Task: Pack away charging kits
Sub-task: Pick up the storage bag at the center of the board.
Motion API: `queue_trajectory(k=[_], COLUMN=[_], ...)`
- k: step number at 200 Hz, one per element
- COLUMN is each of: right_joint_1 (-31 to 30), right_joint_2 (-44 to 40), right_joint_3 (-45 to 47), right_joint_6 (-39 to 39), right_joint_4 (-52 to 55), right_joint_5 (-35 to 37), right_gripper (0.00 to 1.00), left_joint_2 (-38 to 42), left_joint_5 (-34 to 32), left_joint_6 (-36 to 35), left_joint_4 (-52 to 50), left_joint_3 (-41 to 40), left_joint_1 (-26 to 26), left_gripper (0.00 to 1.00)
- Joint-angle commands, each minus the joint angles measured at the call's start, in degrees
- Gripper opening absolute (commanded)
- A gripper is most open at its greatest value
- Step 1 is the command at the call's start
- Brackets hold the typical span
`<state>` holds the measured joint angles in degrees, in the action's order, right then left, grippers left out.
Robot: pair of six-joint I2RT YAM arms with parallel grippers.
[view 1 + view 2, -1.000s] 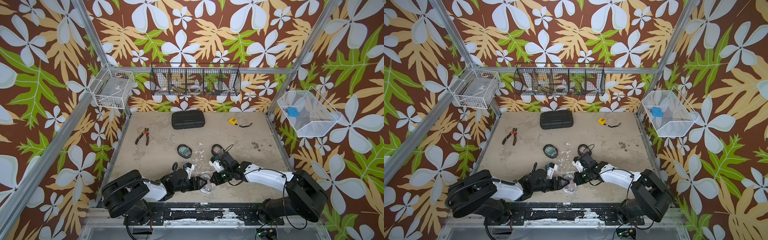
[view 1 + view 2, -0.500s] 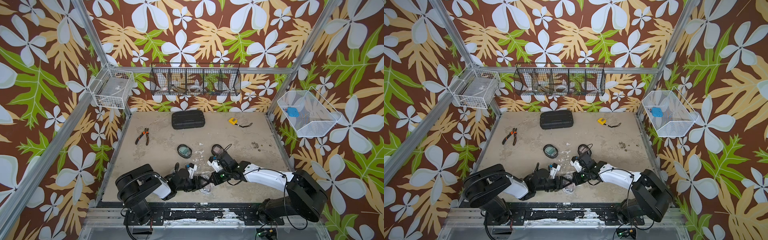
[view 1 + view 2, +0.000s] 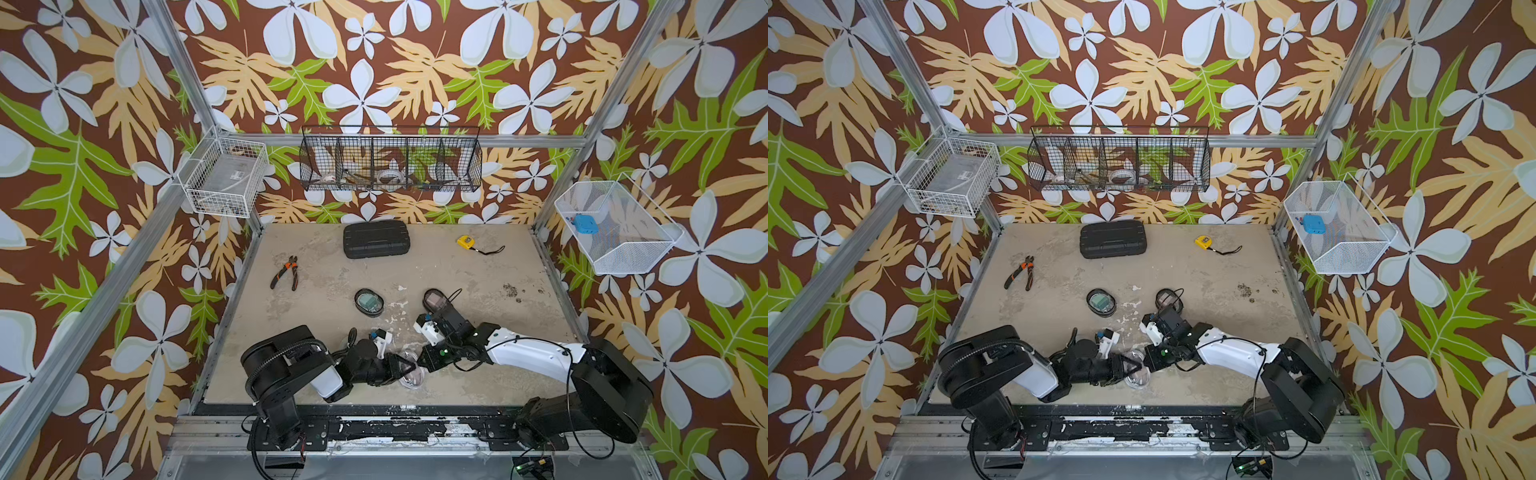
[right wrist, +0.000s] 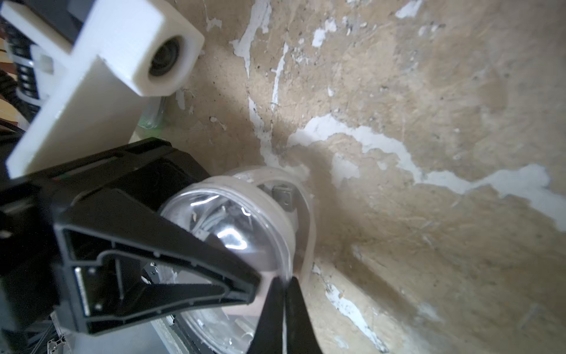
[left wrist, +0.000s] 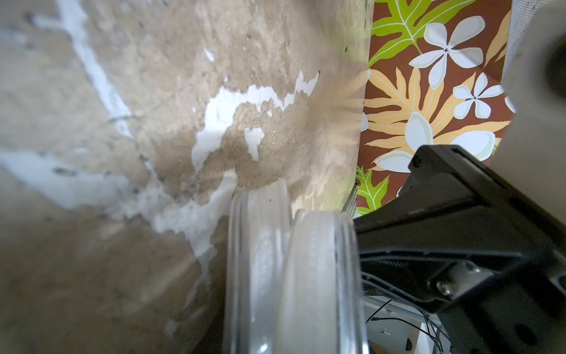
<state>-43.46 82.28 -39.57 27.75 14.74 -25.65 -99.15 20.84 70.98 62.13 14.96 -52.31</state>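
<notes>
Clear case [image 5: 291,275] — blurred, cut by frame edge in left wrist view. Contents, just ahead of right gripper [image 4: 284,280] tips: indistinct. Left gripper [image 3: 407,365] far finger: hidden behind case. Black wire basket [image 3: 390,160] contents, far beyond both — too small.

Since a second back: left tool [image 3: 405,365] reached further toward the clear case [image 3: 412,378], jaws drawn narrower. Shoulder of left arm [image 3: 286,365] swung inward toward the middle.

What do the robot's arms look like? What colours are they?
Both the left arm and right arm are black, with one white shell each. A white camera block sits by each wrist. Thin black cable loops along the right arm, a ribbed hose over the left. The jaws are black hollow triangles.
</notes>
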Motion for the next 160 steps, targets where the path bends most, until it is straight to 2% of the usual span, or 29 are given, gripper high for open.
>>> queue_trajectory(k=[1, 9, 34, 64, 84, 116, 160], right_joint_1=[-0.1, -0.1, -0.1, -1.9, -4.9, -9.5, -11.3], right_joint_2=[-0.5, -1.0, -5.3, -15.4, -22.2, -31.2, -35.3], right_joint_3=[-0.8, -1.1, -2.3, -0.5, 0.4, 2.4, 1.3], right_joint_6=[-1.0, -1.2, -1.9, 0.9, 2.7, 5.5, 4.4], right_joint_4=[0.3, 1.0, 4.8, 5.6, 7.4, 6.7, 6.9], right_joint_5=[-0.4, 0.1, 3.4, 5.6, 9.7, 15.7, 19.1], right_gripper=[0.02, 0.06, 0.12, 0.19, 0.25, 0.27, 0.29], left_joint_2=[-0.8, -0.9, -0.3, 4.6, 9.8, 18.7, 25.3], left_joint_5=[-0.6, -0.7, -0.8, -1.0, -2.4, -5.7, -10.6], left_joint_6=[1.4, 1.8, 4.0, 7.1, 9.4, 12.1, 18.0], left_joint_4=[1.0, 2.7, 8.2, 6.3, -1.9, -18.3, -28.5], left_joint_3=[-0.6, -1.0, -3.1, -2.9, -0.5, 4.9, 8.6], left_joint_1=[0.2, 0.4, 1.1, 1.5, 1.6, 1.5, 1.5], left_gripper=[0.25, 0.24, 0.21, 0.19, 0.19, 0.19, 0.19])
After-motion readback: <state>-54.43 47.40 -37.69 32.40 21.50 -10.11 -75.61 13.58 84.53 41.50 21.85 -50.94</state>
